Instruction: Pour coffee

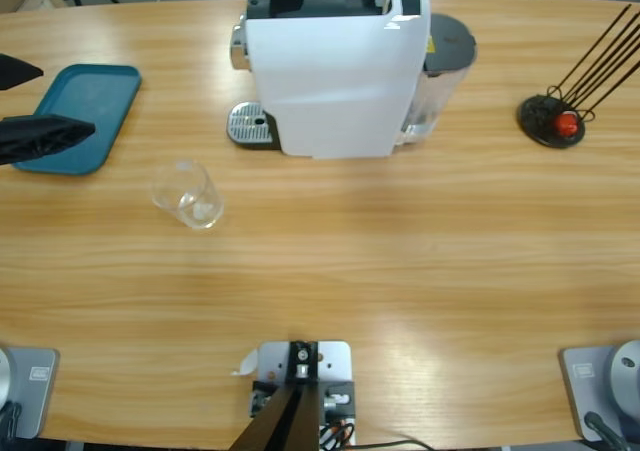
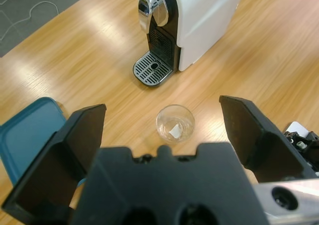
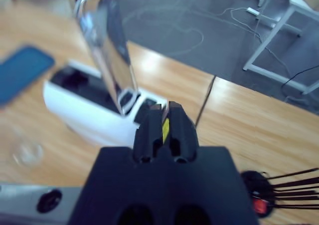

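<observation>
On the table, the glass tumbler [image 1: 186, 195] stood apart from the coffee machine [image 1: 335, 66], off its drip tray [image 1: 250, 126]; no coffee showed in it. The left gripper [image 2: 164, 122] hovered above, jaws wide, holding nothing. The right gripper [image 3: 164, 117] was closed near the machine's lever [image 3: 107, 45]. Judged step: approach; next, grasp the tumbler.
</observation>
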